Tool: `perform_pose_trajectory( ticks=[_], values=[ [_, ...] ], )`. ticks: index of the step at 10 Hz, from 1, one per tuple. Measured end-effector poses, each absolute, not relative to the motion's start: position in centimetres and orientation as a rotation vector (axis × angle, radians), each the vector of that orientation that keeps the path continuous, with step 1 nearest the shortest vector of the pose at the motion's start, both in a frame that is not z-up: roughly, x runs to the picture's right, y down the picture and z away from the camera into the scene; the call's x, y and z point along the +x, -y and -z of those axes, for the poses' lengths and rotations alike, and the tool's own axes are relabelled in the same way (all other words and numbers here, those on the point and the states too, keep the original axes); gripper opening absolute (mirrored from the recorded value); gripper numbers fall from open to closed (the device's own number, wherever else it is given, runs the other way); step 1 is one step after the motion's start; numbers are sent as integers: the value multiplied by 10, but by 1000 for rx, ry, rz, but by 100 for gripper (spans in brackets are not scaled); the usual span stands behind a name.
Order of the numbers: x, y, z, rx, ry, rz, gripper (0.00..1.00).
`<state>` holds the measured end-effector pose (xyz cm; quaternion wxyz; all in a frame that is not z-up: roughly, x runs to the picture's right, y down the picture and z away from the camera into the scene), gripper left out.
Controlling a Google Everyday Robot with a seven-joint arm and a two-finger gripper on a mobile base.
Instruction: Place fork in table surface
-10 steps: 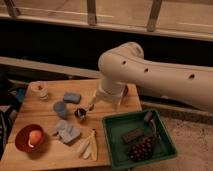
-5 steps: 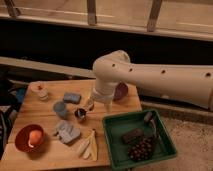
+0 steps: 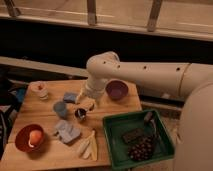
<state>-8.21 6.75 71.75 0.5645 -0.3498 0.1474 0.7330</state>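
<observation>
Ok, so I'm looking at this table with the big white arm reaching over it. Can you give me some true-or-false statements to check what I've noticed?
1. The purple bowl stands on the wooden table. True.
2. The green tray is empty. False: dark items lie in it.
3. The gripper is over the green tray. False: it is over the table, close by the small dark cup.
4. The red bowl holds something orange. True.
</observation>
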Motion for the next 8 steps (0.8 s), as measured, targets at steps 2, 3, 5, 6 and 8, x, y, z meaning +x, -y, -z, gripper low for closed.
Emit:
perform_pose_trajectory(
  ticks=[2, 3, 5, 6, 8],
  values=[
    [-84, -67, -719, -829, -342, -1726, 71],
    [-83, -67, -719, -828, -342, -1728, 71],
    [-83, -67, -718, -826, -344, -1726, 71],
    [-82, -69, -719, -823, -350, -1725, 71],
    [-86, -72, -725, -834, -351, -1718, 71]
  ],
)
